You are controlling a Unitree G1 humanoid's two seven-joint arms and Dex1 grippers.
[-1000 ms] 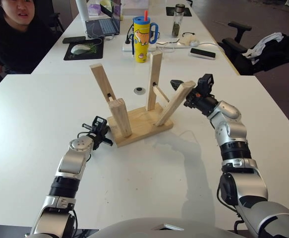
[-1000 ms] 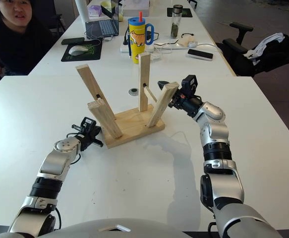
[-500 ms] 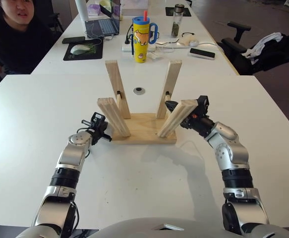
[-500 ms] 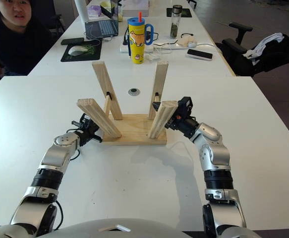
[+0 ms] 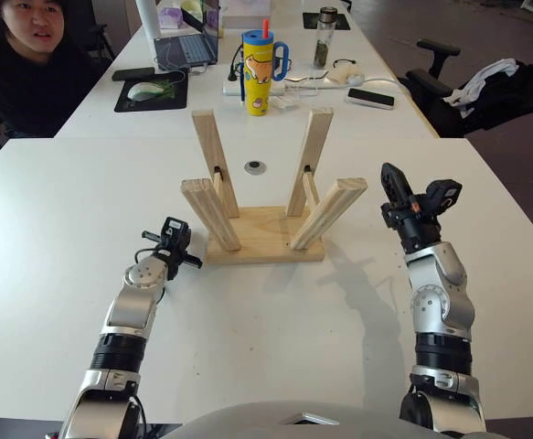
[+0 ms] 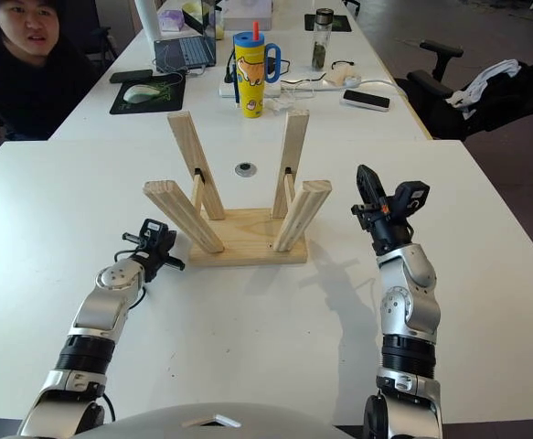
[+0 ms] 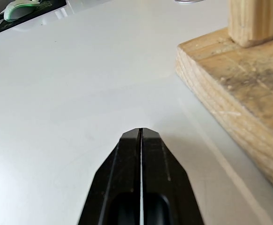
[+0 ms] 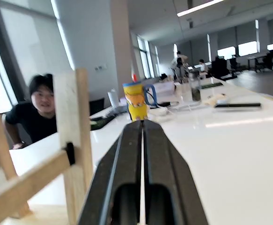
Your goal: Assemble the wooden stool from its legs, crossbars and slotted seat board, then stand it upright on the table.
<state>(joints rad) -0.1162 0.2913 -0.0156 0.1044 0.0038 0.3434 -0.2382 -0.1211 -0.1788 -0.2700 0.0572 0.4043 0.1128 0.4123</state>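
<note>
Resting place: the wooden stool (image 5: 264,229) sits upside down near the middle of the white table (image 5: 275,338), with its seat board (image 5: 248,250) flat on the surface.
Legs: four legs (image 5: 213,160) point upward and splay outward, two on the far side and two nearer the robot.
Crossbars: a short crossbar (image 8: 28,180) links the near and far leg on each side. They look seated in their holes, though the joints are too small to be sure.
Left pincer: the left pincer (image 7: 141,136) has its fingers pressed together with nothing between them. It is low over the table, just beside the left edge of the seat board and apart from the wood.
Right pincer: the right pincer (image 5: 389,181) also has its fingers together and holds nothing. It is raised with its tips pointing forward, to the right of the stool, near the top of the near right leg but clear of it.
Next table: beyond the stool stand a yellow cup (image 5: 258,57), a laptop (image 5: 186,41), a mouse (image 5: 145,90), a bottle (image 5: 326,41) and a phone (image 5: 371,96).
Far right: an office chair (image 5: 435,64) stands beside that table.
</note>
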